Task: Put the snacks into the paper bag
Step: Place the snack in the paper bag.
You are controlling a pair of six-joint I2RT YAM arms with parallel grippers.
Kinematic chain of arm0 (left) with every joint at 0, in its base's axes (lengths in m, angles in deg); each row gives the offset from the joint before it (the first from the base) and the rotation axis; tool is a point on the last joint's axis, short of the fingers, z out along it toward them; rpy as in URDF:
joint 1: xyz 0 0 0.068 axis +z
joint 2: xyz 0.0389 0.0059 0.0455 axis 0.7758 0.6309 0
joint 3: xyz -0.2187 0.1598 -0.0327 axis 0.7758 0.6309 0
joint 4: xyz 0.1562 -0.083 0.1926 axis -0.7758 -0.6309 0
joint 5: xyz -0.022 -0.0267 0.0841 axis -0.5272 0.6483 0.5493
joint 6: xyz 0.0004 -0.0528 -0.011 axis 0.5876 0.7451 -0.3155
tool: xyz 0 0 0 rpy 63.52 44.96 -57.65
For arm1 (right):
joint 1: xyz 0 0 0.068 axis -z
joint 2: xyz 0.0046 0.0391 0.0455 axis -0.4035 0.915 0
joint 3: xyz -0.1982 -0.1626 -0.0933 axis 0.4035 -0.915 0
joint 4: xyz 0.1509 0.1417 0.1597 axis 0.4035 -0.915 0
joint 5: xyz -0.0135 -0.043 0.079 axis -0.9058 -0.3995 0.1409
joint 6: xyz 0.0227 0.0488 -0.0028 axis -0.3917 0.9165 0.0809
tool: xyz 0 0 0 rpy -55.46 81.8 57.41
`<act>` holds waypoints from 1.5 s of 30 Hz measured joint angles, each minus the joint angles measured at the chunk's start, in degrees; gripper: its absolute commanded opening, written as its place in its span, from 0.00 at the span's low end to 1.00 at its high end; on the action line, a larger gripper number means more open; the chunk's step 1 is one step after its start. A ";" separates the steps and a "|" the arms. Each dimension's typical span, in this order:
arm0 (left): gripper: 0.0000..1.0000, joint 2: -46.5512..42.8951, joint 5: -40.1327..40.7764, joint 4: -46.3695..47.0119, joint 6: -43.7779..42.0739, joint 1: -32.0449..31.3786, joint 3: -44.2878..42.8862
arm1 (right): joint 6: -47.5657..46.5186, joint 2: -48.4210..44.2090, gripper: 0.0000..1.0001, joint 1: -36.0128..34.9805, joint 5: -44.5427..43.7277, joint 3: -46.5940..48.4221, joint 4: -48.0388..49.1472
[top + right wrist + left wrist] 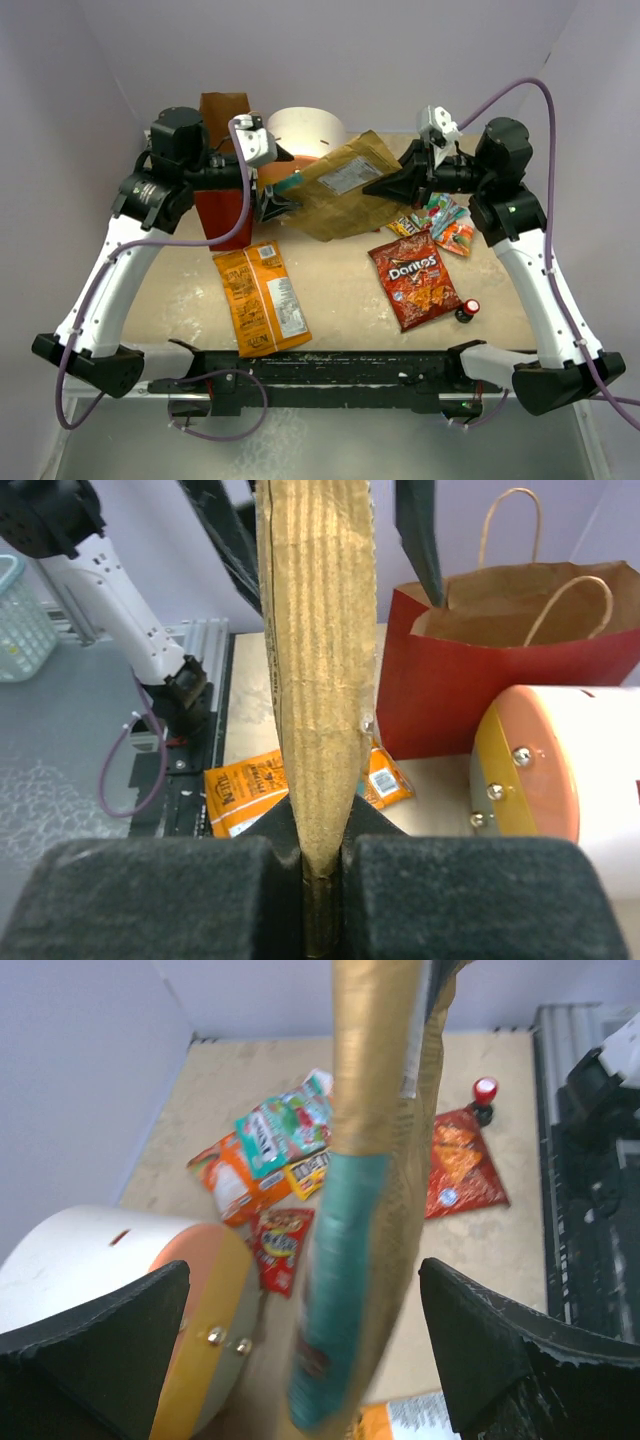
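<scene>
A large tan chip bag point(340, 185) hangs in the air between my two grippers, beside the paper bag point(222, 215), which is red below and brown above. My right gripper point(385, 188) is shut on the tan bag's edge point(320, 680), with the pads point(200, 900) pressed on it. My left gripper point(275, 200) is open; the bag's teal end point(335, 1290) hangs between its spread fingers point(500, 1350) without touching them. An orange chip bag point(262, 298), a red Doritos bag point(413, 280) and several small packets point(440, 220) lie on the table.
A round cream and orange drawer unit point(305, 128) stands behind the tan bag, right of the paper bag point(500, 670). A small dark bottle with a red cap point(467, 310) stands by the Doritos bag. White walls close the back and sides.
</scene>
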 measured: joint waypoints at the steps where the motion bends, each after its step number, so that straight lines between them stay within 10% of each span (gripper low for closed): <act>1: 0.99 0.35 -1.99 2.40 1.49 -0.04 1.38 | 1.01 0.00 0.00 0.00 0.50 -0.09 0.79; 20: 0.00 1.55 -19.43 27.28 20.68 0.02 15.87 | 8.52 0.02 0.00 0.37 2.69 -7.67 10.45; 27: 0.00 -0.42 -16.65 24.37 20.13 0.28 16.06 | 9.07 -0.04 0.62 0.83 1.31 -8.46 12.44; 45: 0.00 -4.76 19.34 -8.48 12.83 8.07 -11.52 | -4.66 -4.35 0.72 3.30 -15.50 -4.33 -1.77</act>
